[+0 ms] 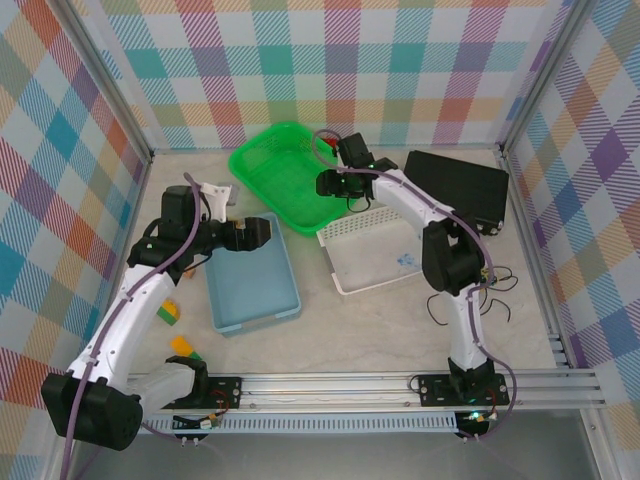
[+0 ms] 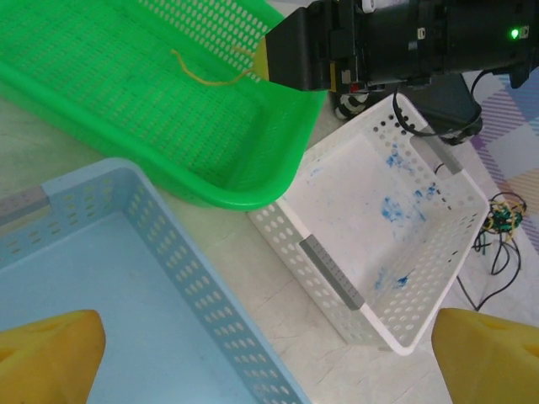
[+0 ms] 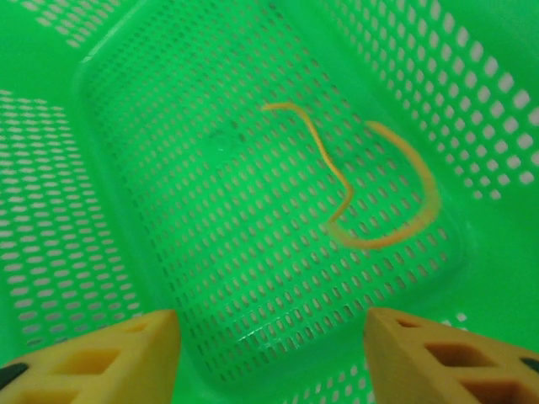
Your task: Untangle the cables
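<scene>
Thin yellow cable (image 3: 379, 244) lies curled and loose on the floor of the green perforated plastic basket (image 3: 126, 168), far centre. Right gripper (image 3: 269, 316) hovers above it, jaws parted, empty. Left gripper (image 2: 268, 316) over the light-blue plastic basket (image 2: 168, 244), jaws wide, empty. Thin black cables (image 1: 497, 285) on the table, right.

Seen from above, the left arm (image 1: 135, 300) leans out to the left from its base, bends at the elbow and turns its wrist to the right. The left tool (image 1: 255, 232) slants downward, and its yellow fingertips (image 2: 46, 358) are spread wide apart. The right arm (image 1: 445, 255) rises upright, folds at the elbow and stretches far forward and leftward. The right tool (image 1: 335, 155) points downward, with a clear gap between its yellow fingertips (image 3: 109, 353).
</scene>
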